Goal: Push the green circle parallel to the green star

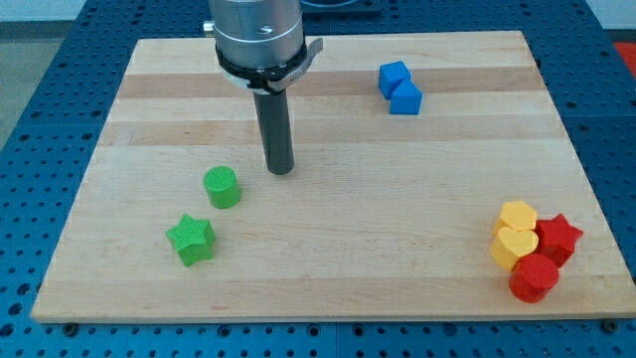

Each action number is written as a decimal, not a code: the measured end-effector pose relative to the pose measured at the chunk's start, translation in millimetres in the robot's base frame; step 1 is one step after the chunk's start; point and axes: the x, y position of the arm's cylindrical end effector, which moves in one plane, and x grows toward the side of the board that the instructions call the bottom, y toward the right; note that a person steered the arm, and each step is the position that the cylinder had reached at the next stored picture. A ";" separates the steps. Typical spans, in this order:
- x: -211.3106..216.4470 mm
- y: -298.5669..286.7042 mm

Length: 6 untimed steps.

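Observation:
The green circle [222, 187] is a short green cylinder standing at the left middle of the wooden board [397, 229]. The green star [191, 240] lies just below and slightly left of it, a small gap apart. My tip [281, 170] is at the end of the dark rod, to the right of the green circle and slightly above it in the view, about a block's width away and not touching it.
Two blue blocks [399, 88] sit touching each other near the view's top, right of centre. A cluster sits at the bottom right: a yellow block [518, 215], a yellow heart [514, 246], a red star [558, 237] and a red circle [535, 277].

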 end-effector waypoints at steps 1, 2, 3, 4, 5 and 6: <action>10.2 0.0; 38.7 0.0; 63.4 -3.4; 40.7 -41.7; 26.1 -62.6; -2.7 -72.9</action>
